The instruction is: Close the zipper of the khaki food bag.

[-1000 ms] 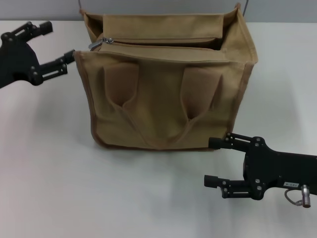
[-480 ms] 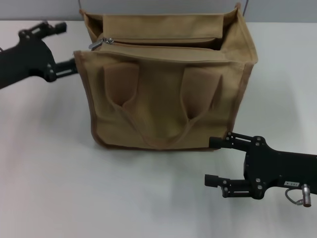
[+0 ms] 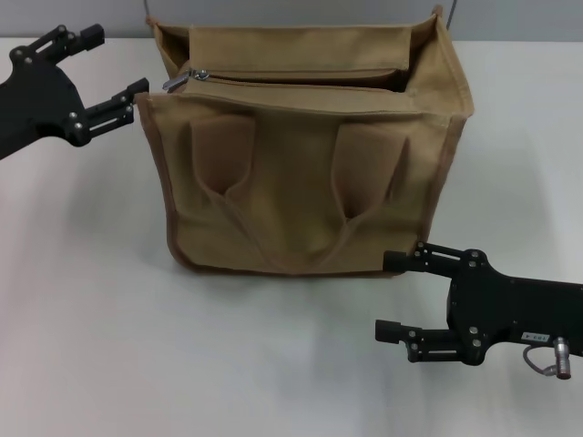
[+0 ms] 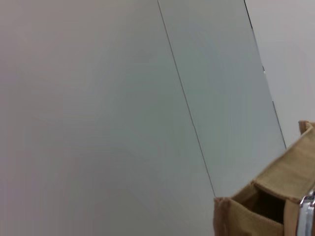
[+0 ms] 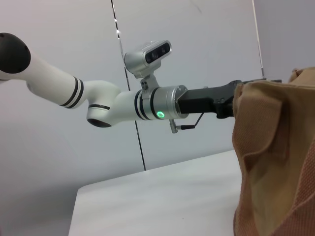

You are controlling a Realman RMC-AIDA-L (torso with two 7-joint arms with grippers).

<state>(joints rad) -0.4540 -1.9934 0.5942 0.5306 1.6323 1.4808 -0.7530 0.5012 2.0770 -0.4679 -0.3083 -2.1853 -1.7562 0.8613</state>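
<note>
The khaki food bag (image 3: 310,173) stands upright mid-table, a looped handle hanging down the front. Its zipper (image 3: 301,75) runs along the top, with the silver slider (image 3: 195,75) and pull tab at the left end. My left gripper (image 3: 114,62) is open just left of the bag's top left corner, level with the slider, its near finger close to the corner. In the left wrist view the bag's corner (image 4: 256,206) and the slider (image 4: 306,216) show at the edge. My right gripper (image 3: 390,296) is open, low on the table by the bag's front right bottom corner.
The white table (image 3: 109,309) lies around the bag, with a grey wall behind. In the right wrist view the left arm (image 5: 123,103) reaches in behind the bag's side (image 5: 275,157).
My left gripper has risen and shifted slightly, bringing its near finger from the bag's side up to the top corner. The right arm and bag have not moved.
</note>
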